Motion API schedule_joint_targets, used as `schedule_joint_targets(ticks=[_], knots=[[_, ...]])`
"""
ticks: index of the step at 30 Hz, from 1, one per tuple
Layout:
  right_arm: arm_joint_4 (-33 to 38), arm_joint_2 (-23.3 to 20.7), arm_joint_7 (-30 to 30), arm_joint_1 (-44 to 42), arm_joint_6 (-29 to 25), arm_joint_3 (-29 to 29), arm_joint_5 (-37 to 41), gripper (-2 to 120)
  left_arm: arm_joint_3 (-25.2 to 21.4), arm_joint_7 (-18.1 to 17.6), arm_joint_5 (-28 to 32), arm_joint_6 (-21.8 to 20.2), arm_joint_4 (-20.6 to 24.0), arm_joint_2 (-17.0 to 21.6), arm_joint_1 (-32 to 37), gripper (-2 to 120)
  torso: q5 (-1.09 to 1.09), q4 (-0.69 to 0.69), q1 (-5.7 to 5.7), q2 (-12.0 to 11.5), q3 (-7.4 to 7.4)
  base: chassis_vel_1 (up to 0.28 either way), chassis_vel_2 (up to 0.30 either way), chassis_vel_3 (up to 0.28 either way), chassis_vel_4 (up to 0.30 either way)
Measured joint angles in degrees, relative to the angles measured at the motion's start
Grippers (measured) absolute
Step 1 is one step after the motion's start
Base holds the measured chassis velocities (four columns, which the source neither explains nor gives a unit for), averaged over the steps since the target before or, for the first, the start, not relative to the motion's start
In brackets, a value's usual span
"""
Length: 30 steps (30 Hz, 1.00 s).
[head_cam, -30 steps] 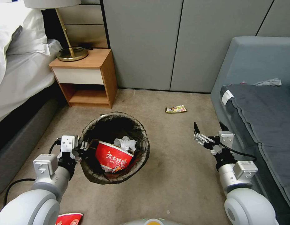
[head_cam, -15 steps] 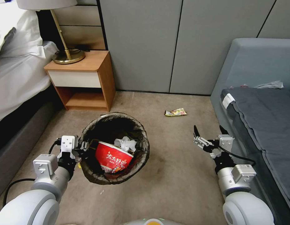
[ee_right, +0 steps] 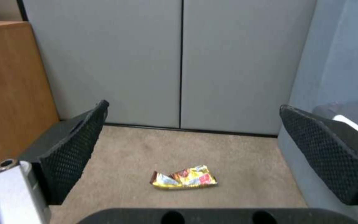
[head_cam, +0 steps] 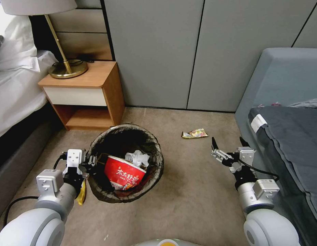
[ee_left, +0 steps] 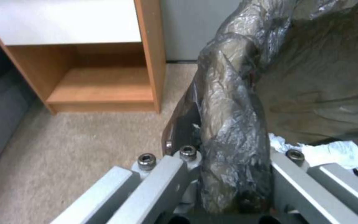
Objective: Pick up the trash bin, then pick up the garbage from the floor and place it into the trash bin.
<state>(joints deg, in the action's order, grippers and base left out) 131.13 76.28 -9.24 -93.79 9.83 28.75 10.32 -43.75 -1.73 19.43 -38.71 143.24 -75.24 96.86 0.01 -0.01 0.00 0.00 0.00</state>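
My left jaws (head_cam: 91, 163) are clamped on the rim of the trash bin (head_cam: 155, 177), gripping the dark bag liner (ee_left: 233, 146) folded over its edge. In the left wrist view the crinkled plastic fills the gap between my two metal fingers (ee_left: 162, 180), pinched tight. I hold the bin in front of me on my left side, its mouth open toward my head camera.

Inside the bin lies a red noodle bowl (head_cam: 124, 172), tipped on its side with white lettering facing up. A crumpled white tissue (head_cam: 138, 158) sits just behind it, touching its rim.

My right jaws (head_cam: 228, 144) are wide apart and grip nothing. They hover above the beige carpet (head_cam: 192, 191) on my right side, beside a grey sofa (head_cam: 288, 143). The right wrist view looks between the two black textured pads (ee_right: 75, 149) at a yellow snack wrapper (ee_right: 184, 178) lying flat on the carpet ahead. From my head camera that wrapper (head_cam: 194, 133) lies between the bin and the sofa, close to the grey wall panels (head_cam: 185, 51) and apart from my jaws.

A second piece of yellow litter (head_cam: 81, 193) lies on the carpet under my left wrist, partly hidden.

To my left stands a wooden nightstand (head_cam: 86, 92) with a brass lamp (head_cam: 62, 65) on its top, next to a bed with white sheets (head_cam: 11, 89).
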Motion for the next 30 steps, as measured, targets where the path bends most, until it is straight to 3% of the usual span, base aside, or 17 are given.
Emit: schedule_joint_targets(ticks=[30], knots=[[-3.0, 0.1, -0.41, 1.34, -0.43, -1.12, -0.05, 100, -0.18, -0.04, -0.1, 0.01, 0.0, -0.21, 0.12, 1, -0.01, 0.0, 0.01, 0.0, 0.01, -0.147, 0.143, 0.142, -0.143]])
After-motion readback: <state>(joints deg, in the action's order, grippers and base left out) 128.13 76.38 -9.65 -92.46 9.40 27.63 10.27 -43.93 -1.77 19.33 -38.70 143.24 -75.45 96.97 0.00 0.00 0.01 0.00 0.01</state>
